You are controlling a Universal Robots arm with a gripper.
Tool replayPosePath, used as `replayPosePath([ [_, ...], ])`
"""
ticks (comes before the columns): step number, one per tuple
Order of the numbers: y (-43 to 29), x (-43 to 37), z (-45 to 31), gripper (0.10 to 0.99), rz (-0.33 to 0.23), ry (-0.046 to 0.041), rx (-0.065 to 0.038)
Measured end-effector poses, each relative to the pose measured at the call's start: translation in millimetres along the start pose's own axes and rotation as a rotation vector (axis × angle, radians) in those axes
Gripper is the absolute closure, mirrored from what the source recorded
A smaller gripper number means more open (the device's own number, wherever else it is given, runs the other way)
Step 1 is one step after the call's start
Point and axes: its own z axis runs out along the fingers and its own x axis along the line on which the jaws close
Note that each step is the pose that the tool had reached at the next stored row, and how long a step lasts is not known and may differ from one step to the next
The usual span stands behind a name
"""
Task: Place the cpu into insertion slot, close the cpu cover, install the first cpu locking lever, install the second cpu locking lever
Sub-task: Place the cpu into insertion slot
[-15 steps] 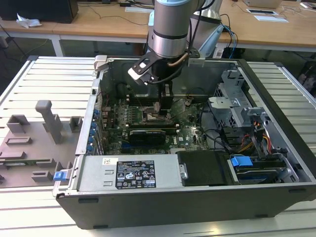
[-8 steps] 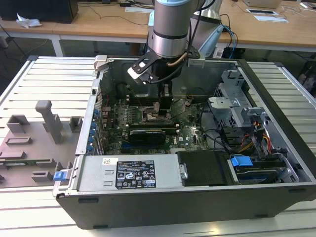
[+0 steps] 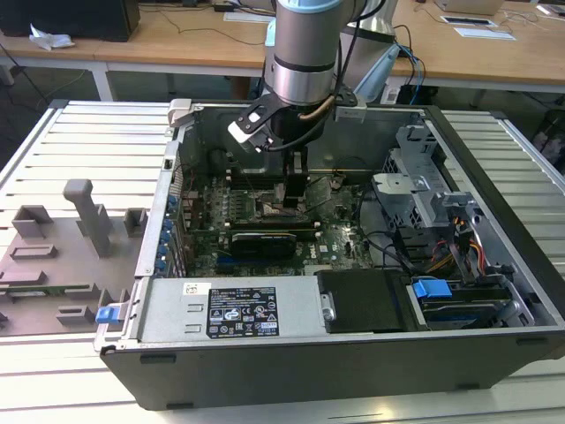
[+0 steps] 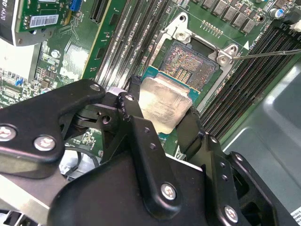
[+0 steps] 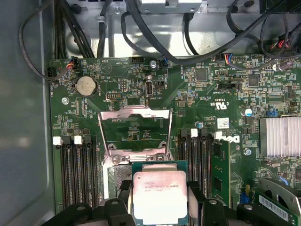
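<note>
Slatted metal table point(image 3: 79, 132), one grey fixture point(image 3: 53, 265) at the exterior view's left, one open computer case point(image 3: 265, 371), one arm point(image 3: 305, 53) reaching inside, gripper point(image 4: 161, 110) clamped on one cpu point(image 4: 164, 101) just over one slot point(image 4: 190, 63), one cover point(image 5: 134, 112) raised open

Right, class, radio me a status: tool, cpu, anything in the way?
Status: tool shut on cpu. Held over one edge of insertion slot, not seated. Raised open: cpu cover; slot contacts bare, nothing across them.

insertion slot point(image 4: 190, 63) open above; cpu cover point(image 5: 134, 112) raised at one edge; memory slots point(image 5: 77, 174) flanking
</note>
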Motion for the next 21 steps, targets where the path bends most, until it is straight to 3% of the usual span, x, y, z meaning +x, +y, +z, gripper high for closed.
replayPosePath([
  [21, -0.3, 0.7, 14.4, 0.541, 0.0, -0.0006, 0.0],
])
